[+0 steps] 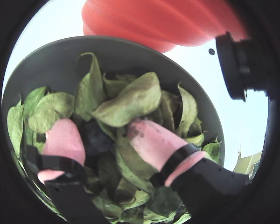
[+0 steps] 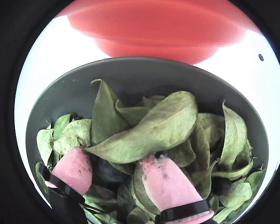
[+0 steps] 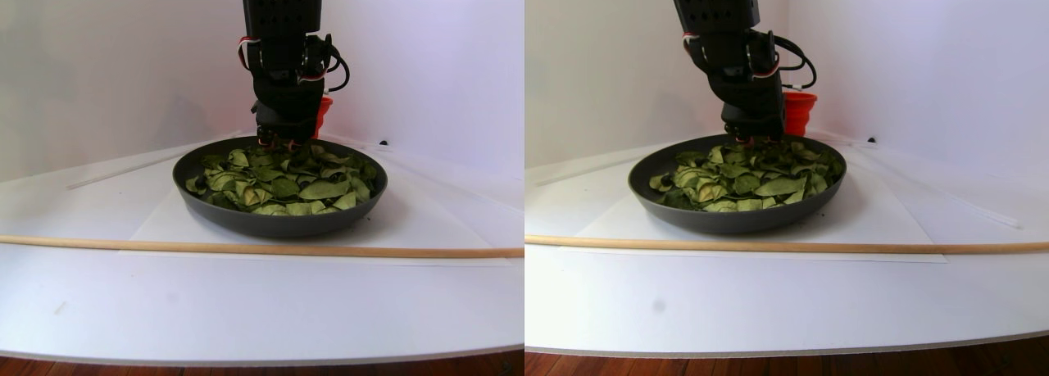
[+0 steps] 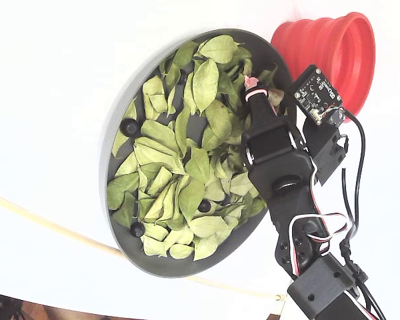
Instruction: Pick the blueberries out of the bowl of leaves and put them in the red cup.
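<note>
End effector (image 2: 114, 170) down in the bowl (image 2: 144, 74) near the red cup (image 2: 158, 28), pink pads apart, straddling a blueberry (image 2: 107, 171) among leaves (image 2: 149, 133), likely to pinch it.

A white tabletop (image 3: 246, 310) with a curved front edge stands against plain white walls (image 3: 106, 56), a thin wooden rod (image 3: 246, 247) lying across it, dark wood flooring (image 3: 164, 368) visible below, lighting bright and even.

Leaves (image 2: 149, 130) crowding the hand (image 2: 115, 170); red cup (image 2: 154, 28) close beyond
</note>
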Tool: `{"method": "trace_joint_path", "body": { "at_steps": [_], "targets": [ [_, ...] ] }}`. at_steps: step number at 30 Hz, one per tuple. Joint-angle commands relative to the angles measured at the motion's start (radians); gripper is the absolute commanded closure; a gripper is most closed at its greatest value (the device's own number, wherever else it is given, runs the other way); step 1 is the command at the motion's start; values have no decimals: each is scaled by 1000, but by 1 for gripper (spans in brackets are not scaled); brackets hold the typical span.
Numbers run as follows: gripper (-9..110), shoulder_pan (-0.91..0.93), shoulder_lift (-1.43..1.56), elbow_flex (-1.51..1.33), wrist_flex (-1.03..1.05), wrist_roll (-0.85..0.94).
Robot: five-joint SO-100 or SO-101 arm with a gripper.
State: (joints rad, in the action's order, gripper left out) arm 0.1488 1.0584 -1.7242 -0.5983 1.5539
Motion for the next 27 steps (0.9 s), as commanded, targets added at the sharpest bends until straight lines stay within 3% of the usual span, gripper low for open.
{"method": "trace_joint_path", "body": {
  "at_steps": [1,27],
  "targets": [
    [82,-8,2,21,-14,9],
    [83,-26,25,-14,55,52]
  ]
}}
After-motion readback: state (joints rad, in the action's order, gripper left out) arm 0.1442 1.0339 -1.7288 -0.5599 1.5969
